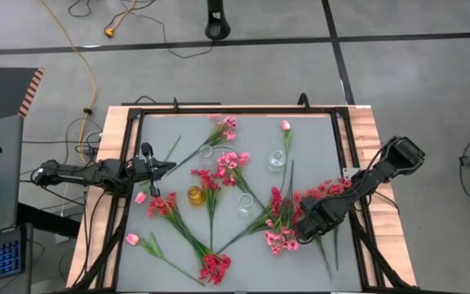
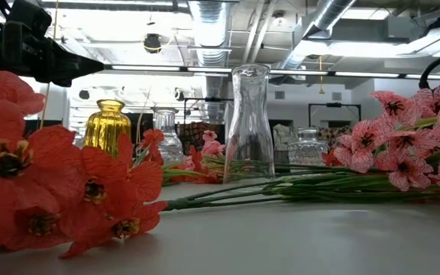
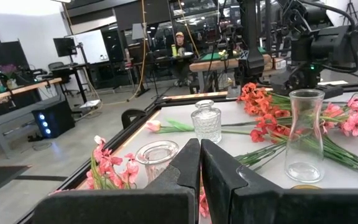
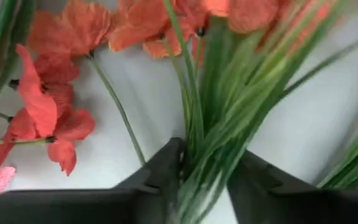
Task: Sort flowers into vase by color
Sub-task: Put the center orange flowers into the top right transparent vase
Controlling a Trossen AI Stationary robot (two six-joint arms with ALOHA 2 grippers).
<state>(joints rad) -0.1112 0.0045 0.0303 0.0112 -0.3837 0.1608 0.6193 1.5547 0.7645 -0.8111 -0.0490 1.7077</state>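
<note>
The grey table top (image 1: 317, 135) sits inside a black metal frame (image 1: 235, 109) with pale wooden borders (image 1: 375, 147) along its left and right edges. Its far strip near the frame lies mostly bare, as does the near right corner; the middle and near half are crowded.

The dark left arm (image 1: 80, 172) reaches in over the left edge, its left gripper (image 1: 168, 166) held above the table's left-centre with the fingers (image 3: 185, 165) clenched together on nothing. The dark right arm (image 1: 374, 175) comes in from the right edge, angled down toward the near right part of the table. Its right gripper (image 4: 204, 168) is low over a bundle of green stems (image 4: 222, 118), the two fingers straddling the stems and pressing in on them from both sides, beside red-orange blossoms (image 4: 48, 106).

The artificial flowers on thin green stems (image 1: 219, 175) lie flat and scattered: a pink cluster at far centre, red and pink ones in the middle, a red bunch near the front edge, pale pink buds at near left and far right.

A tall clear glass carafe (image 1: 245, 204) stands upright at centre, with a clear stoppered bottle (image 1: 277, 159) beyond it, a clear ribbed jar (image 1: 206, 153) to the far left, and a small amber glass bottle (image 1: 195, 195) just left of centre. All four stand apart from each other.
</note>
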